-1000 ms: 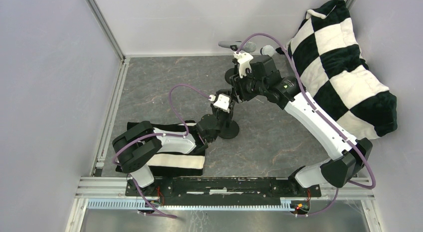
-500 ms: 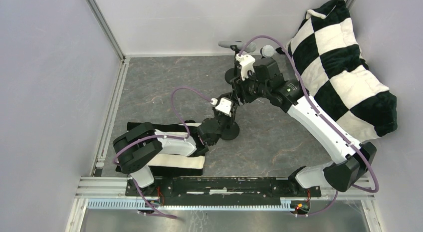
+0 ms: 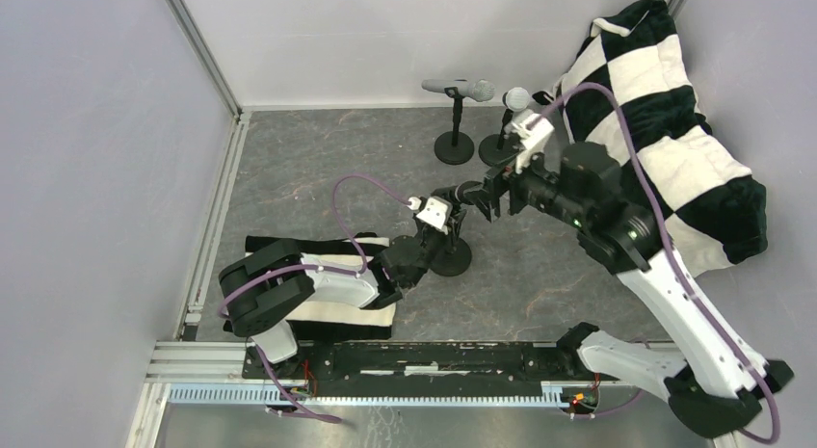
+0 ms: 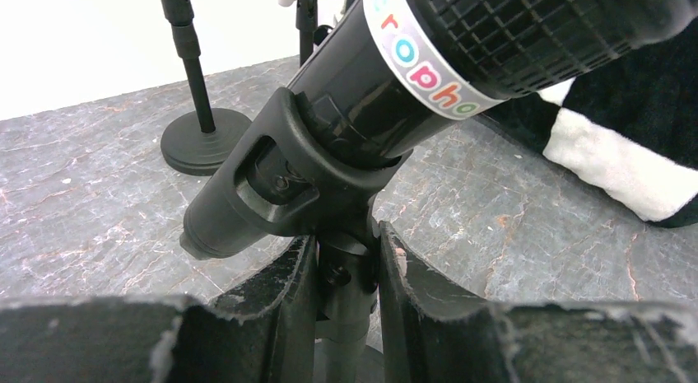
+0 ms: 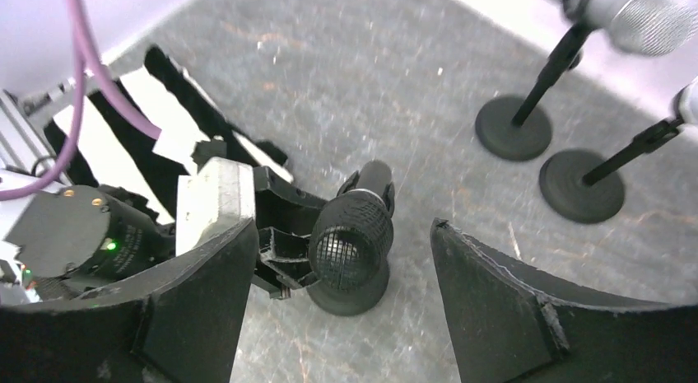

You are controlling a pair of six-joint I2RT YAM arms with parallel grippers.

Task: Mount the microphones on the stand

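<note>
The black microphone (image 3: 464, 192) sits just right of the frame's centre, tilted, its handle seated in the clip of the stand (image 3: 451, 260) (a lettered band rings it below the mesh head). The left gripper (image 4: 346, 276) is clamped on the stand's post right under the clip. The right gripper (image 5: 342, 226) is spread wide, the mesh head showing in its gap, touching neither finger. At upper centre, the silver-grey microphone (image 3: 461, 87) and the white microphone (image 3: 517, 98) rest on their own stands.
</note>
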